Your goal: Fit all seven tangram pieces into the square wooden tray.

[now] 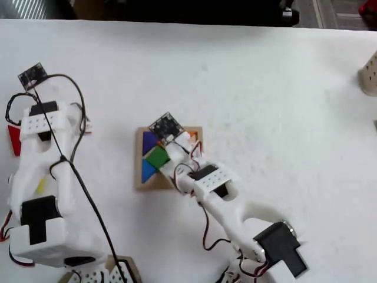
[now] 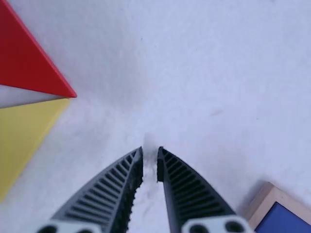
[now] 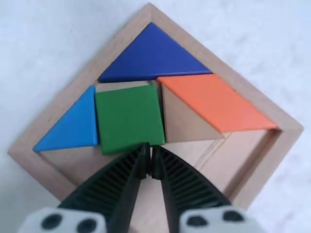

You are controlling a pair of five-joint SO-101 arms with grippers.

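tangram pieces (image 3: 129,116) look light, stiff, slick: five lie in the tray (image 3: 63,104), red triangle (image 2: 24,53) and yellow piece (image 2: 19,131) outside it. my left gripper (image 2: 150,160) and right gripper (image 3: 149,156) are closed, empty; i'd pinch opposite edges.

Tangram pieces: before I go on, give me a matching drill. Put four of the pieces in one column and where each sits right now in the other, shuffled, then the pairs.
Pieces:
1. green square
2. red triangle
3. dark blue triangle
4. orange piece

Places:
A. on the table, outside the tray, beside the yellow piece
B. in the tray, its point tucked into a corner
C. in the tray, lying along one wall
D. in the tray, between the light blue triangle and the bare wood triangle

Pairs: 1-D, 2-A, 3-B, 4-C
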